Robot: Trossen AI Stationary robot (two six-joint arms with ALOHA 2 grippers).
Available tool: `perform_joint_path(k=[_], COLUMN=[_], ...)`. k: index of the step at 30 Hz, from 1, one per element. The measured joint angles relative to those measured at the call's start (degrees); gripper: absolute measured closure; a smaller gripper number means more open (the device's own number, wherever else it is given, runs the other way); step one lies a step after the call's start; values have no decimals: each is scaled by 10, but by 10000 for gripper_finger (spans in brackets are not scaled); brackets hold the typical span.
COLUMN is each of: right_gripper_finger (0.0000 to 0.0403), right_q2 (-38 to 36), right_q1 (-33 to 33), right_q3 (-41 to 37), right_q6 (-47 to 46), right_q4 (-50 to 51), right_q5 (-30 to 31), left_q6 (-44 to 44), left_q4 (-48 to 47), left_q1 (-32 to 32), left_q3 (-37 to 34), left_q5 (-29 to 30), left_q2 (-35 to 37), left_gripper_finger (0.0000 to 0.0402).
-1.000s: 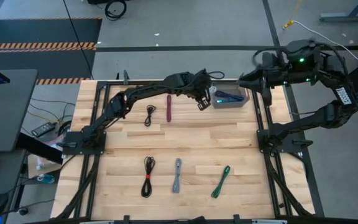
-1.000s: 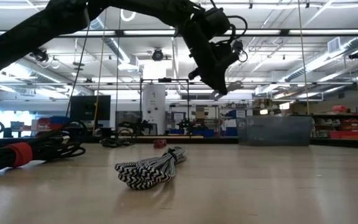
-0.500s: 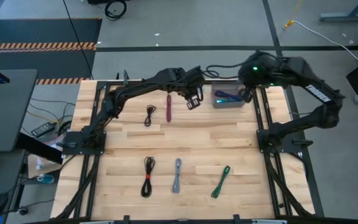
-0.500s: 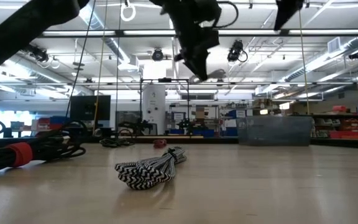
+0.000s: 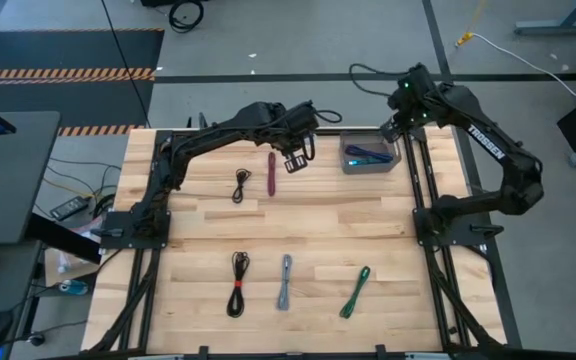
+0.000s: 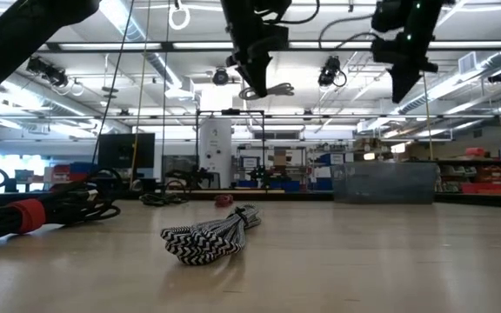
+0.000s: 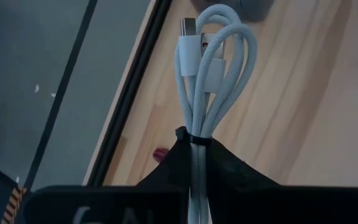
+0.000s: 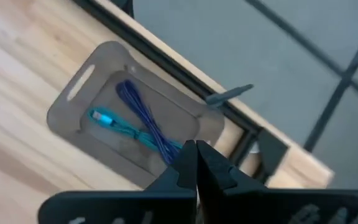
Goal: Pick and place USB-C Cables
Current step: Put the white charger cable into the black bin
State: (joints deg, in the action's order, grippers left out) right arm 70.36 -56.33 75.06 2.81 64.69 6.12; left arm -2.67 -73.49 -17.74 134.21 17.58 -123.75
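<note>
- The left pincer (image 5: 295,160) is clenched on a white cable (image 7: 205,74); it has drawn back from the bin (image 5: 370,158) and hangs over the maroon cable (image 5: 272,172).
- The right pincer (image 5: 396,128), closed and empty, has swung in beside the bin, where the purple cable (image 8: 143,115) and teal cable (image 8: 118,128) lie.
- I judge the white cable is being carried away, not placed.

Left gripper (image 5: 296,160) is up in the air at the far side, dark fingers (image 7: 219,165) pinched tight together. Right gripper (image 5: 386,128) hangs high near the far right corner, fingers (image 8: 213,163) closed too.
</note>
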Motion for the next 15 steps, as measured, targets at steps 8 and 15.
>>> perform_joint_path(k=[8, 15], right_gripper_finger=[402, 402], right_q2=[-7, -28], right_q1=[-39, -42], right_q3=[-14, -12], right_q6=[-44, -125], right_q4=[-95, -159], right_q5=[-39, -69], left_q6=[-15, -25], left_q4=[-3, 20], left_q1=[-3, -2], left_q3=[0, 0], left_q5=[0, -9], left_q2=[1, 1], left_gripper_finger=[375, 375])
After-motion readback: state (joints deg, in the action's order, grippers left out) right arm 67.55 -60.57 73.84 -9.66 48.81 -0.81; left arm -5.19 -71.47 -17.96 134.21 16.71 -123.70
